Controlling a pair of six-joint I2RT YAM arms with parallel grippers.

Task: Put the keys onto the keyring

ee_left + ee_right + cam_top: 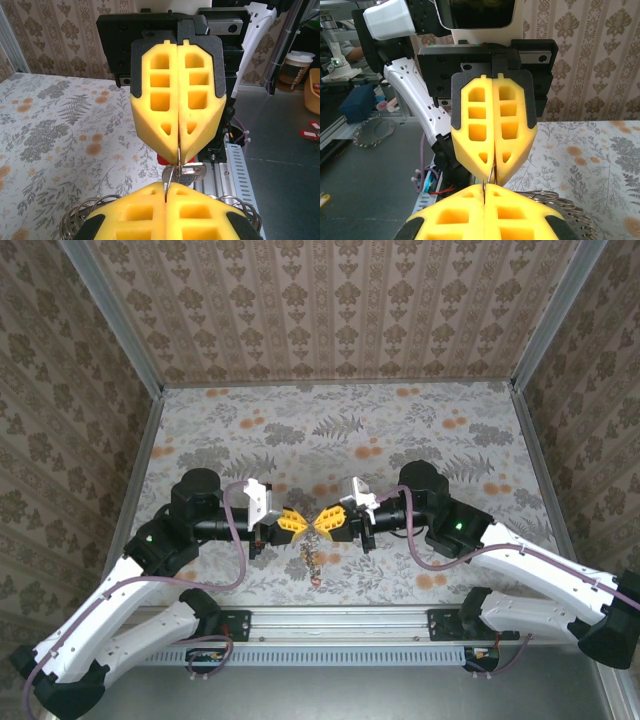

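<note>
**Keyring pinched between two closed grippers over the table**

The thin, dark, chain-like keyring of small links (pixel 314 556) is seen hanging in a short bunch just below the spot where the two grippers meet, over the near half of the table. A small metal key with a red plastic head (pixel 318 580) is made out at the lower end of the bunch. In the left wrist view the red head (pixel 163 159) is seen just under the opposite fingertips, with a silvery stamped metal part (pixel 192 173) just beside it. The rest of the bunch is too small to be told apart from above.

A fine metal strand of the keyring is stretched between the two pairs of tips. The left gripper (pixel 166 189), fitted with blocky yellow fingers, is closed completely, and the strand is caught in the seam between its fingers. The right gripper (pixel 484 190) is closed in the same way on the other end of the strand. The two grippers are set tip to tip, facing each other and almost touching.

The table (pixel 450 440) is covered with a grey leaf and orange flower print. A silver aluminium rail (pixel 340 623) is fixed along its near edge, and brown patterned walls (pixel 330 310) are set around the other three sides.
</note>
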